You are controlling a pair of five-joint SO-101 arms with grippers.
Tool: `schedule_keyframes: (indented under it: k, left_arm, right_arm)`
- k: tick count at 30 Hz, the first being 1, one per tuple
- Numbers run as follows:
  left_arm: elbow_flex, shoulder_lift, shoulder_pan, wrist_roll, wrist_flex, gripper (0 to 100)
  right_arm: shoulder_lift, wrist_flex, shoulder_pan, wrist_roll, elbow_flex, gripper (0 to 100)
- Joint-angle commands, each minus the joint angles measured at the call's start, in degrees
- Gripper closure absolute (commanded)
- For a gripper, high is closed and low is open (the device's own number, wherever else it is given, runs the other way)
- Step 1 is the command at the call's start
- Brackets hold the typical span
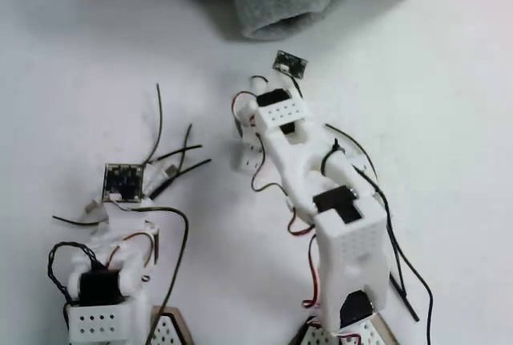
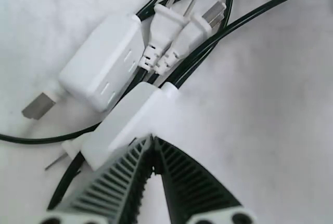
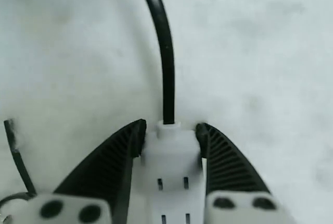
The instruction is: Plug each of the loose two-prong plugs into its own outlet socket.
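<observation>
Clasping outlet socket (image 3: 172, 182), right arm (image 1: 314, 178) outstretched.

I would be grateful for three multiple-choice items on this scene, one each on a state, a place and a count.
1. The left gripper is:
A. wide open
B. shut, tips together
C. half open

2. The socket block in the right wrist view sits:
A. between the right gripper's fingers
B. in the left gripper
C. loose, clear of both grippers

3. How many loose plugs lie side by side in the left wrist view?
A. one
B. two
C. four

Answers:
1 B, the ribbed fingers meet at their tips with no gap.
2 A, a finger presses on each side of the block.
3 B, two white plug bodies with bare prongs lie next to each other.
</observation>
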Motion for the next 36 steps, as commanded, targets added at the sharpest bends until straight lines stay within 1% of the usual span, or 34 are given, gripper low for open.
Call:
schedule_keyframes:
  k: [1,3,4,5,9,11,15,20,22,26,29,36]
  left_arm:
    - [-0.09,0.22,0.22,0.00,-0.97,98]
    - [-0.09,0.22,0.22,0.00,-0.97,98]
    - [-0.09,0.22,0.22,0.00,-0.97,98]
    - [-0.09,0.22,0.22,0.00,-0.97,98]
    - [-0.09,0.22,0.22,0.00,-0.97,98]
    - [-0.09,0.22,0.22,0.00,-0.97,98]
    - [-0.09,0.22,0.22,0.00,-0.97,98]
    - [-0.09,0.22,0.22,0.00,-0.97,98]
    - [-0.09,0.22,0.22,0.00,-0.97,98]
    - [-0.09,0.22,0.22,0.00,-0.97,98]
    - [-0.09,0.22,0.22,0.00,-0.97,98]
    - [-0.09,0.22,0.22,0.00,-0.97,98]
  right_arm:
    - [1.54,6.90,-0.75,-0.62,-8.70,72.1]
    - [1.01,9.45,-0.75,-0.44,-12.13,62.4]
    - [0.40,10.77,-0.75,-0.18,-14.07,59.4]
    - [-0.40,12.35,-0.57,-0.18,-16.18,58.2]
    - [-4.35,18.77,0.57,0.79,-25.05,58.7]
    - [-6.46,21.41,0.92,5.10,-29.27,58.7]
    - [-10.77,27.47,1.10,17.76,-36.13,58.7]
    - [-14.29,38.64,2.07,32.26,-37.54,58.7]
    - [-14.46,40.13,1.98,35.96,-37.45,58.7]
    - [-15.69,40.22,2.33,41.14,-33.23,58.7]
    - [-17.89,40.22,1.89,44.75,-24.44,58.7]
    - [-25.63,34.24,2.07,45.71,-5.27,58.7]
